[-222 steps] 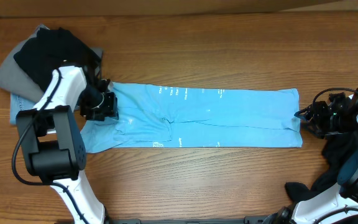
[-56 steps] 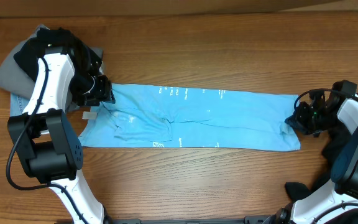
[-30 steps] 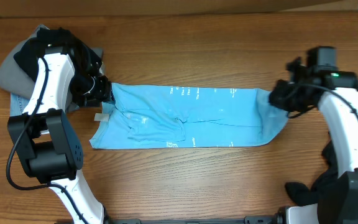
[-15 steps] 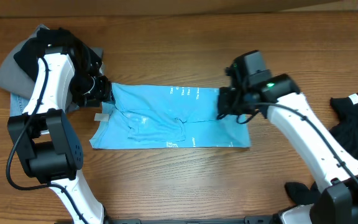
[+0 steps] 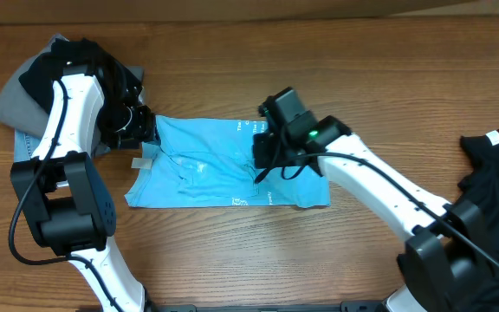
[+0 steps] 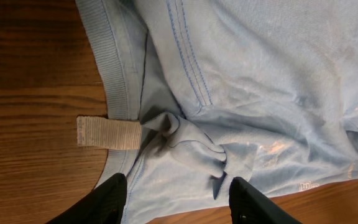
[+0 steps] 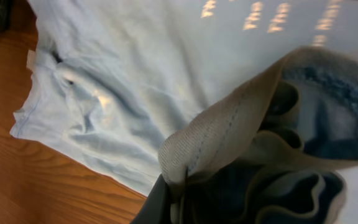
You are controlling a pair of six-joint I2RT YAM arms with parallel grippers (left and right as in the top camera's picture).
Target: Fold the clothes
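1. Overhead: light blue T-shirt (image 5: pixel 197 169) lay on the wood table (image 5: pixel 362 78), reaching from the left gripper (image 5: pixel 143 130) to just past the right gripper (image 5: pixel 265 160).
2. Right gripper: jaws together, clamped on the shirt's hem. Right wrist cam showed the stitched edge bunched in its grip, held up over the rest of the cloth.
3. More of the same shirt lay flat under that gripper. White lettering (image 5: pixel 254 127) showed just beside it.
4. Left gripper: fingers (image 6: pixel 114 199) apart, nothing pinched. Cloth lay betw. them, w/ a small rumple just ahead of the tips.
5. Ribbed collar (image 6: pixel 114 74) ran ahead of its left finger. A beige tag (image 6: pixel 107 132) touched the collar & stuck out onto bare wood.
6. Behind the left gripper: heap of grey & black garments (image 5: pixel 42 78).
7. Well apart from the right gripper, at the table's right end: black garment (image 5: pixel 492 165) w/ a small white label.
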